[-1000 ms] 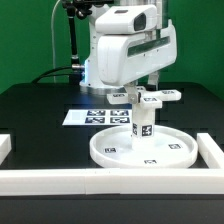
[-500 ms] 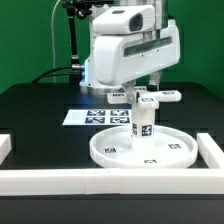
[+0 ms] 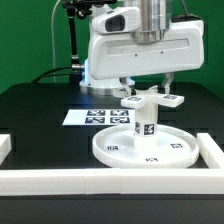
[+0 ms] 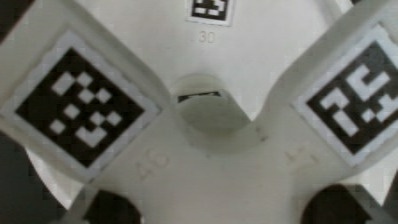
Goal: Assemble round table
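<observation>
The large flat round disc [image 3: 172,153] lies on the black table. The short cylindrical post [image 3: 145,126] stands upright on its middle. The cross-shaped foot [image 3: 133,102] sits flat on top of the post. My gripper [image 3: 148,92] reaches straight down onto the foot, one finger on each side of its hub, shut on it. In the wrist view the foot [image 4: 214,120] fills the picture with two tagged arms spreading out. My gripper [image 4: 222,205] shows only as dark fingertips [image 4: 116,207] either side of the white hub. The post is partly hidden there.
The marker board [image 3: 92,117] lies behind the disc toward the exterior view's left. White straight border walls run along the front [image 3: 60,180], the exterior view's right [image 3: 213,150] and its left [image 3: 4,146].
My hand has turned about its vertical axis, and the foot has turned with it on top of the post. The disc and post stay in place.
</observation>
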